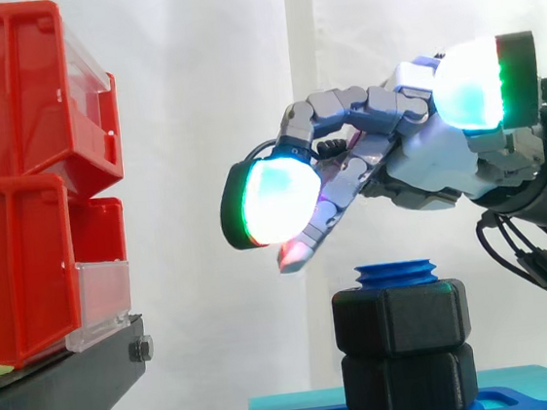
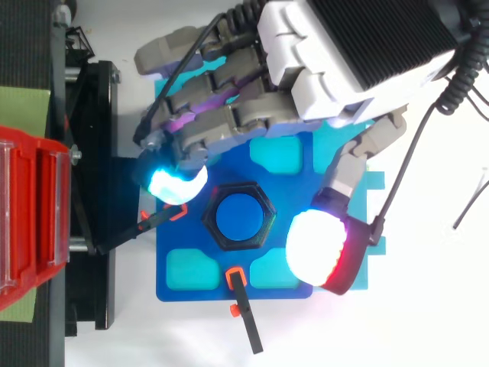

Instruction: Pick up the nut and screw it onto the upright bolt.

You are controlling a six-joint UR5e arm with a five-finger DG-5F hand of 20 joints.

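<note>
- Fingertips loosely spread, holding nothing; the hand hovers clear above the nut.
- The nut sits on the bolt, at the middle of the blue base.
- Risk: an off-centre grip could slip off the flats or jam the thread.
- Red bins lie past the base's left edge; white curtain behind.

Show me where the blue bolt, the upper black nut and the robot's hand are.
blue bolt [image 2: 238, 218]: top view, on its round top face.
upper black nut [image 1: 401, 319]: side view, on its front face.
hand [image 1: 436, 163]: side view, on its pale palm.
</note>
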